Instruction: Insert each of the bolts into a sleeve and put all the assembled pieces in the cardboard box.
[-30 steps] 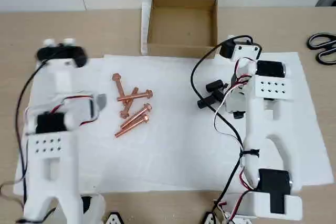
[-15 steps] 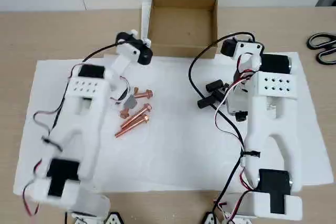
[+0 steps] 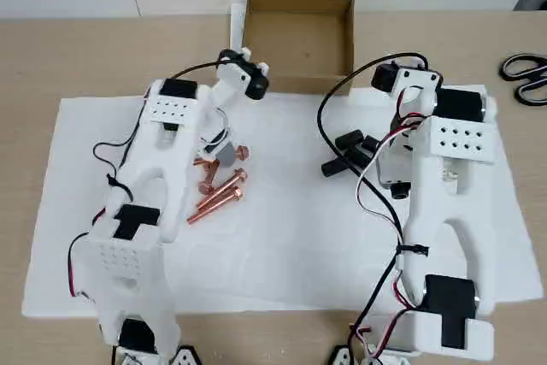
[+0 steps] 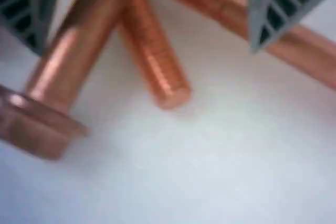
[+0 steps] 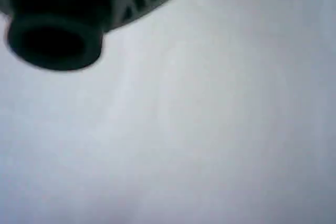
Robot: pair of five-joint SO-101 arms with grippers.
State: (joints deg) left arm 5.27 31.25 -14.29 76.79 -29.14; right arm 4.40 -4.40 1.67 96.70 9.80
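Copper bolts [image 3: 218,196] lie in a loose heap on the white sheet [image 3: 291,237] covering the bench [image 3: 94,57]. They are near the cardboard box [image 3: 295,40], in front of its left front corner on the side nearer my bases. My left arm [image 3: 162,160] stretches over the heap, its wrist just short of the box's front wall. My left jaws hang low over the bolts and stand wide apart. The left wrist view shows a threaded shank [image 4: 157,72] on the sheet in the gap between them, with nothing clamped, and a flanged bolt head [image 4: 31,124] close by.

Black sleeves [image 3: 349,141] sit in a small cluster on the sheet in front of the box's right front corner, well apart from the bolts. My right arm [image 3: 444,185] lies alongside them, farther to the right of the box, with my right jaws down near that cluster. In the right wrist view one sleeve [image 5: 55,43], hollow end forward, looms close above the sheet. I cannot tell whether my right jaws are clamped on it.

The box stands open-topped just beyond the sheet's far edge, with a narrow white strip [image 3: 234,44] against its left wall. Scissors [image 3: 523,70] rest on the bare bench, well to the right of the box.
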